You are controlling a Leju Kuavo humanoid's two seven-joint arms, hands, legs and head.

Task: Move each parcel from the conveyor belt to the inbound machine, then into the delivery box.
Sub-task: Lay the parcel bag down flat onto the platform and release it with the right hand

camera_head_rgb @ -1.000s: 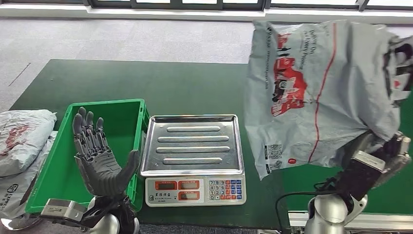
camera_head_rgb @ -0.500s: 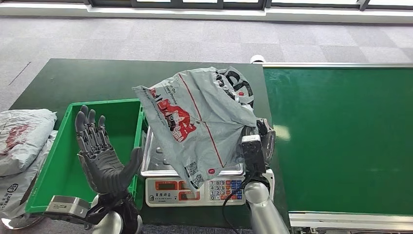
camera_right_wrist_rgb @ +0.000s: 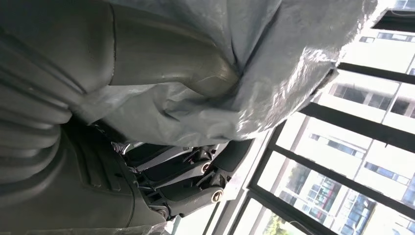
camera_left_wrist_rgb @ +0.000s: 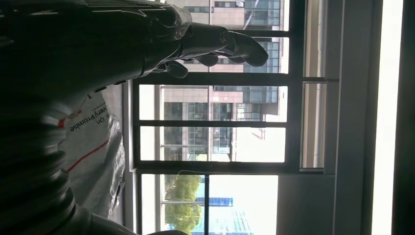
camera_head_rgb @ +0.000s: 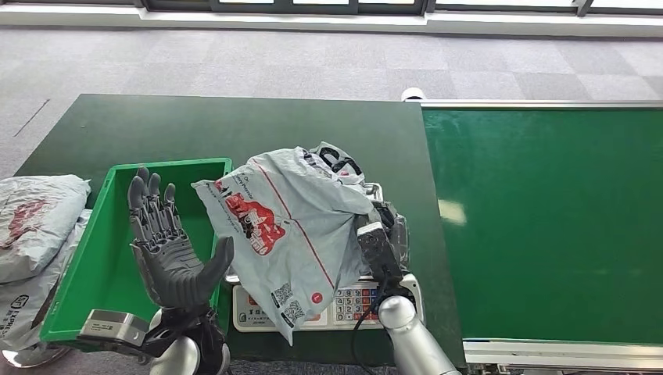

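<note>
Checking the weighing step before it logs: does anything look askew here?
Yes. The grey parcel, being released by the right hand, sits crooked over the scale, draping past its front edge and covering part of the display.

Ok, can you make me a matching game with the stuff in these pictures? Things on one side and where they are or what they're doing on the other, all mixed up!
Things:
1. grey parcel
2. left hand
3. green box
4. conveyor belt

Places or states:
A. bare green surface on the robot's right
B. being released by the right hand over the scale
C. open, fingers spread, raised over the box
D. sits left of the scale, nothing inside that shows

Pairs: 1-B, 2-C, 3-D, 4-A
</note>
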